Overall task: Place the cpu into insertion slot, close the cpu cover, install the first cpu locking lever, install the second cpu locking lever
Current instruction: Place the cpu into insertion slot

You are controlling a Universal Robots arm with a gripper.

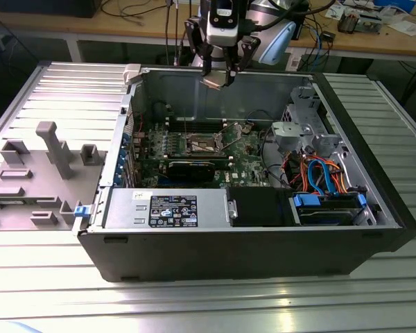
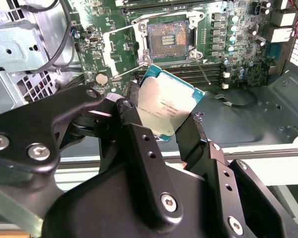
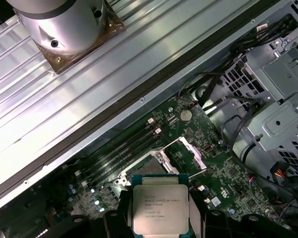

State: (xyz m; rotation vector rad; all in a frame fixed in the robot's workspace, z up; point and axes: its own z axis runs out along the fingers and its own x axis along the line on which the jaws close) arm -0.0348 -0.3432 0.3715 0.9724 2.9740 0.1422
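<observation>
Well above the open computer case (image 1: 263,239), I had the gripper (image 1: 220,75) clamped on the cpu (image 2: 169,105). Its two black fingers (image 2: 190,133) pinched opposite edges of the chip, whose metal top faced both wrist views. The insertion slot (image 2: 170,40) on the green motherboard (image 2: 89,55) lay uncovered below, well apart from the chip. The case sat on the ribbed metal desk (image 1: 194,305).
</observation>
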